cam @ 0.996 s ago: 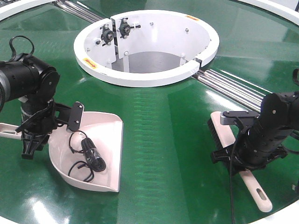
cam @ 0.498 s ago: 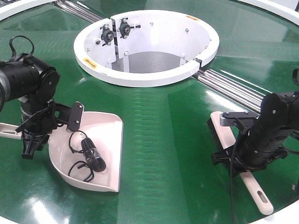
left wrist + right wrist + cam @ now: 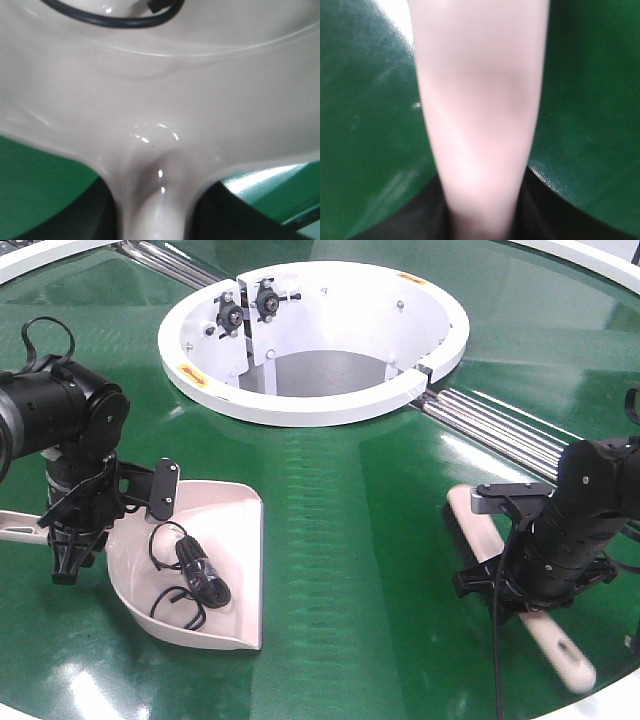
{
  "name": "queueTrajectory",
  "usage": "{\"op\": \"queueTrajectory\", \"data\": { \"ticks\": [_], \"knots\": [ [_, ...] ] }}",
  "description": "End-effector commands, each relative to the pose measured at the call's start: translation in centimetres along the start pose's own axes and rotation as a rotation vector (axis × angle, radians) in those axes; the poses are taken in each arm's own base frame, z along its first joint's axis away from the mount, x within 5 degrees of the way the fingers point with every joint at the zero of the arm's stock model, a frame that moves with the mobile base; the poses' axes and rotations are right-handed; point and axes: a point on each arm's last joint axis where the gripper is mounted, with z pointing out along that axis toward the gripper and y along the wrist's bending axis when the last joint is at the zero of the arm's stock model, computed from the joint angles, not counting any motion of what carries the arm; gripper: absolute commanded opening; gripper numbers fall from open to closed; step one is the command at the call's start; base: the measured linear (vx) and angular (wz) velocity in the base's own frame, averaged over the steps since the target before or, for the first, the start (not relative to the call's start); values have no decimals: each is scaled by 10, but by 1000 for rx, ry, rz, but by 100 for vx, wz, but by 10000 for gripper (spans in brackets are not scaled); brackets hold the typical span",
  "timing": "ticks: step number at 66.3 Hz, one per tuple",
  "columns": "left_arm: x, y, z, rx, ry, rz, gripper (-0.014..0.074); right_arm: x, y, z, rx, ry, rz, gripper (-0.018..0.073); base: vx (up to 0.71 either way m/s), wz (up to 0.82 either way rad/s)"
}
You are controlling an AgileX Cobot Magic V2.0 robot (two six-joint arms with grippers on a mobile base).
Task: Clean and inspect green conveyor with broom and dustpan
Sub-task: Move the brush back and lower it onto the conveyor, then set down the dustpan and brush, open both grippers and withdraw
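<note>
Glossy green conveyor (image 3: 350, 540) fills the view, its white centre hub (image 3: 300, 408) at 12 o'clock. The broom (image 3: 478, 532) at 4 o'clock is half hidden under the right gripper (image 3: 522, 598), its handle end blurred — the dustpan (image 3: 228, 530) at 8 o'clock, holding a black cable (image 3: 195, 585), runs off the left edge. Both arms bend down: the left gripper (image 3: 72, 540) is closed on the dustpan's handle, the right clamped round the broom's.
</note>
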Motion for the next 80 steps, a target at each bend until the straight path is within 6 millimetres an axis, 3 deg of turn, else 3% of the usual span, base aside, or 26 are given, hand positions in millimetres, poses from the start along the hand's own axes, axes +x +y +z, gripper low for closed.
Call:
{"op": "queueTrajectory", "data": {
  "ticks": [1,21,42,61,80],
  "knots": [
    [7,-1,-23,-47,-10,-47,29,-3,0,-15,-4,-53,-10,288,0,0],
    [7,-1,-24,-46,-14,-64,190,-3,-1,-15,0,-49,-18,433,0,0],
    [9,-7,-38,-63,-74,-91,419,-2,-2,-19,14,-68,-31,464,0,0],
    [13,-22,-70,-87,-223,-146,445,5,-2,-52,28,-188,-48,464,0,0],
    [29,-49,-119,-176,-386,-194,444,21,-2,-100,37,-382,-62,464,0,0]
  ]
}}
